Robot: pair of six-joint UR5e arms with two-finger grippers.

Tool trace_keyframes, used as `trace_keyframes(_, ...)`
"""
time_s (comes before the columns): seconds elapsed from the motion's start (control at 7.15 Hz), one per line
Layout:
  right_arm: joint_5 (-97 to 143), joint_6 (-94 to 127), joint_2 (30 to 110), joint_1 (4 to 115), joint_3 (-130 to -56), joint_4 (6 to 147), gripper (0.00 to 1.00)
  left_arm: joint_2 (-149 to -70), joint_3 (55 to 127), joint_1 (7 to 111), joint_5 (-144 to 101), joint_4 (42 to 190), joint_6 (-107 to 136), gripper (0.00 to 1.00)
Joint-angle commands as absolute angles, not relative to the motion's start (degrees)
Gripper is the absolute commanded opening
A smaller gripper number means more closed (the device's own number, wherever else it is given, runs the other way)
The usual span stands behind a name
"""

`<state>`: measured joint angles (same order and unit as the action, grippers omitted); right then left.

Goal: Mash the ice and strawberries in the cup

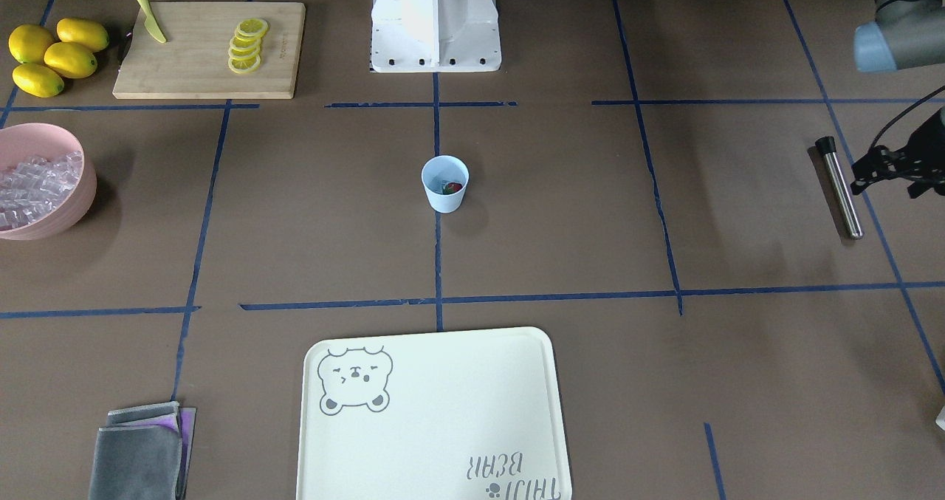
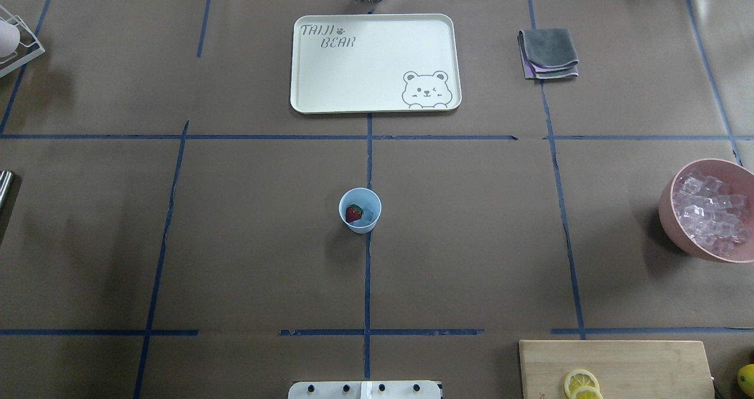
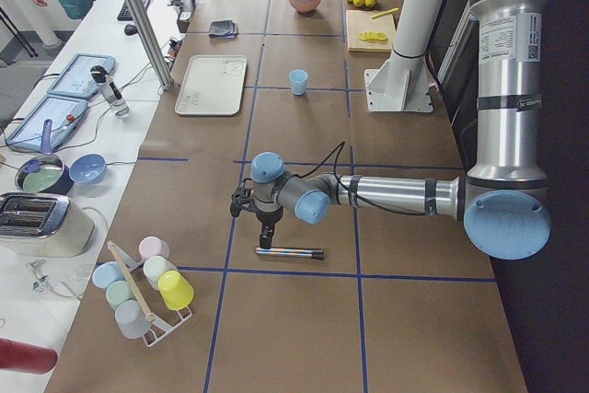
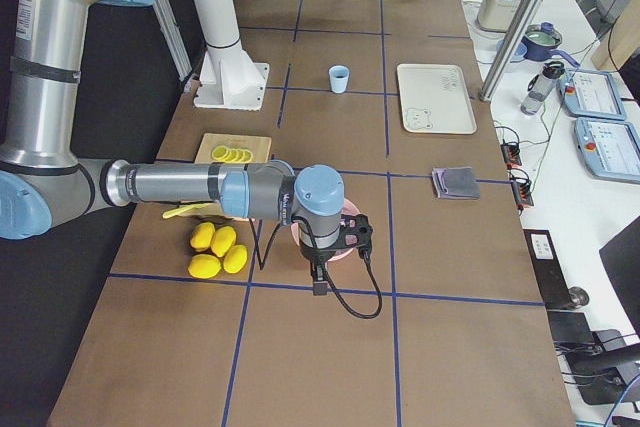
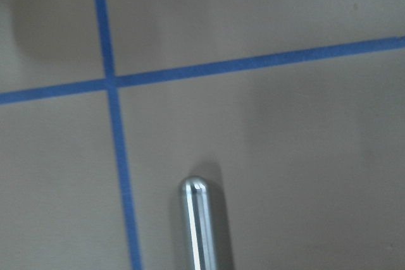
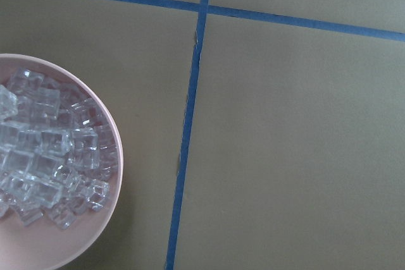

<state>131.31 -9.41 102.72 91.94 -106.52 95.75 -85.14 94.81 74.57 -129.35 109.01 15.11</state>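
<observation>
The left gripper [image 3: 266, 230] is wide open, and the round pestle [image 1: 839, 187] near it may roll away when pinched.

A cup [image 2: 360, 210] stands at the centre of the table [image 2: 235, 240], a strawberry [image 2: 354, 213] inside it. Beyond it, at the middle of the far edge, lies a tray [image 2: 377, 63], with a folded cloth [image 2: 548, 53] apart to its right. A bowl [image 2: 671, 210] holding ice [image 2: 713, 213] sits at the right edge. At the near right corner a cutting board [image 1: 192, 64] carries lemon slices [image 1: 247, 46] and a knife [image 1: 150, 15], with whole lemons [image 1: 55, 55] beside it toward the right edge. A metal rod [image 1: 839, 187] lies near the left edge.
</observation>
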Motion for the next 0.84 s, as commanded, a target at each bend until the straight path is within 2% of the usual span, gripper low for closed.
trace_keyframes(0.0,131.1,-9.4,102.6,91.9,-106.5,95.8,1.00,-85.2,101.1,88.2,-131.8,86.7,-5.5,1.00)
trace_keyframes(0.14,131.1,-9.4,102.6,91.9,-106.4,95.8,1.00,-84.9,102.3,91.5,-131.9,80.1,-7.6,1.00)
trace_keyframes(0.7,131.0,-9.4,102.5,91.9,-106.4,95.8,1.00,-85.1,101.1,91.6,-133.8,80.5,-7.4,1.00)
